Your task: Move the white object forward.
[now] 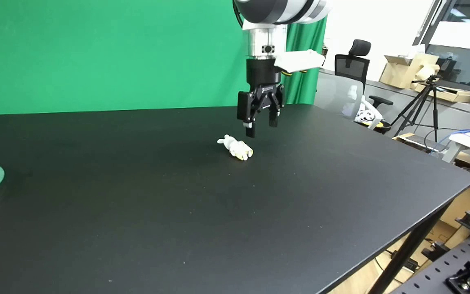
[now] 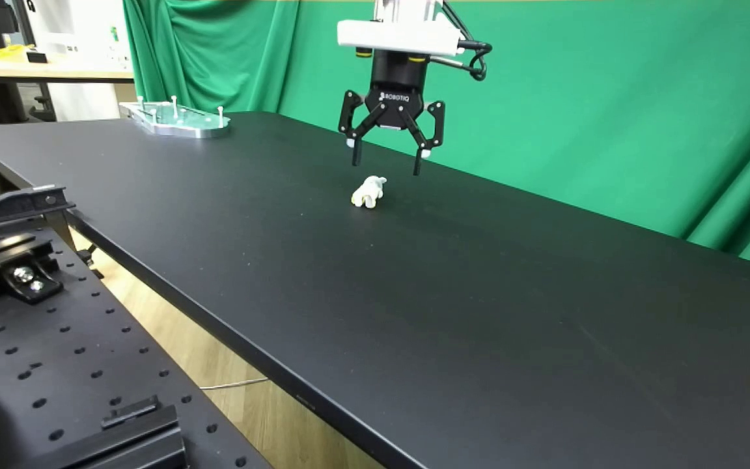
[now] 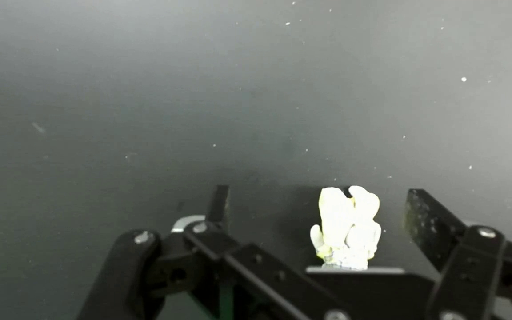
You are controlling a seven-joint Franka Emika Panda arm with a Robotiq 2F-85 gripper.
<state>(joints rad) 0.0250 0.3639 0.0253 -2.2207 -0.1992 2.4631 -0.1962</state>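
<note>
The white object [image 1: 239, 149] is a small toy-like figure with yellowish patches. It lies on the black table in both exterior views [image 2: 369, 192]. My gripper [image 1: 262, 127] is open and empty. In both exterior views it hangs above the table [image 2: 386, 168], with its fingers pointing down and apart from the white object. In the wrist view the white object [image 3: 347, 226] appears between the two spread fingers [image 3: 320, 190], closer to the right one. Its lower end is hidden behind the gripper body there.
The black table [image 1: 169, 228] has a green wall and curtain [image 2: 577, 98] along its far side. A clear plate with short posts [image 2: 176, 122] stands at its far left end. A perforated dark metal plate with brackets [image 2: 88, 365] stands beside its near edge.
</note>
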